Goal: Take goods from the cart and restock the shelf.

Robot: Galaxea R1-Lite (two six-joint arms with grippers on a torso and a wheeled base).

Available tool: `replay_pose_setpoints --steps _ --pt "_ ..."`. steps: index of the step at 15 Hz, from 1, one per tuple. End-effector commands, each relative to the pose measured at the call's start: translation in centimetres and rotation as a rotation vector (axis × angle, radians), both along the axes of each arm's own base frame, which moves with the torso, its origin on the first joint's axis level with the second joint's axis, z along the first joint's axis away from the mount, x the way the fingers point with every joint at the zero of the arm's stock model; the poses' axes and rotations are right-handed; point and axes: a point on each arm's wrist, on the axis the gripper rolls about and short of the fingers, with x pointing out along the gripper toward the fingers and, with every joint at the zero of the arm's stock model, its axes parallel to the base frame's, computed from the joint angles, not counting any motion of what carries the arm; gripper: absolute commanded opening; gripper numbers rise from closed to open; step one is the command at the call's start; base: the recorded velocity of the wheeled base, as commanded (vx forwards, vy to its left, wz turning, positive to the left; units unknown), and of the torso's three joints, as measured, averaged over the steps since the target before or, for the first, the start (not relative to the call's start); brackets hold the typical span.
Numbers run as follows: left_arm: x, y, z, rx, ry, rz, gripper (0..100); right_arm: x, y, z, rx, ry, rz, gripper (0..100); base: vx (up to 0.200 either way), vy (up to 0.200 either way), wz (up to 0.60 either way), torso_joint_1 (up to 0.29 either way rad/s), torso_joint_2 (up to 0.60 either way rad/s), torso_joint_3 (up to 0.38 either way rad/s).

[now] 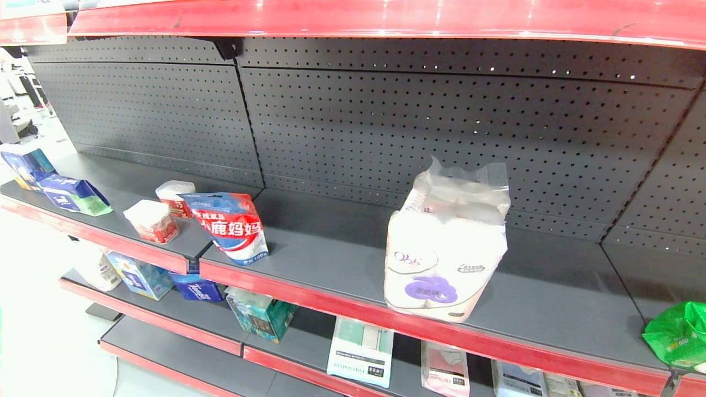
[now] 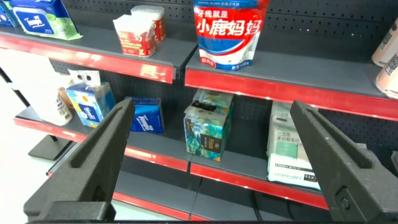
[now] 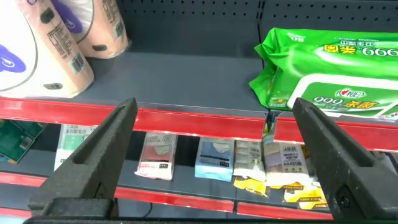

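A dark shelf [image 1: 342,259] with a red front lip carries a pack of toilet rolls [image 1: 445,242], a red, white and blue pouch [image 1: 231,227] and two small white-and-red packs [image 1: 153,220]. A green wet-wipe pack [image 1: 677,333] lies at the far right. My left gripper [image 2: 211,155] is open and empty in front of the lower shelves, below the pouch [image 2: 227,31]. My right gripper [image 3: 214,158] is open and empty too, facing the shelf lip between the toilet rolls [image 3: 46,50] and the green pack [image 3: 336,68].
Blue tissue packs [image 1: 74,194] sit at the shelf's far left. Lower shelves hold a teal box [image 2: 208,124], blue tissue boxes [image 2: 146,116], a white-green pack [image 2: 292,149] and several small packets [image 3: 214,158]. A wide bare stretch of shelf [image 1: 551,286] lies right of the toilet rolls.
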Motion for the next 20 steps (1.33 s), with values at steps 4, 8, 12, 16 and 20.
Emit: replay_pose_setpoints --steps 4,8,12,16,20 --pt "0.0 0.0 0.0 0.0 0.0 0.0 100 0.05 -0.01 0.01 0.002 0.007 0.0 100 0.0 0.0 0.0 0.0 0.0 0.0" --pt "0.0 0.0 0.0 0.0 0.0 0.0 100 0.05 -0.01 0.01 0.002 0.007 0.0 100 0.0 0.0 0.0 0.0 0.0 0.0" --pt "0.0 0.0 0.0 0.0 0.0 0.0 100 0.05 -0.01 0.01 0.002 0.007 0.0 100 0.0 0.0 0.0 0.0 0.0 0.0" --pt "-0.01 0.0 0.05 0.0 -0.002 0.0 100 0.05 -0.01 0.01 0.0 0.007 0.001 100 0.0 0.0 0.0 0.0 0.0 0.0" --pt "0.0 0.0 0.0 0.0 0.0 0.0 100 0.05 -0.01 0.01 0.0 0.007 0.001 100 0.0 0.0 0.0 0.0 0.0 0.0"
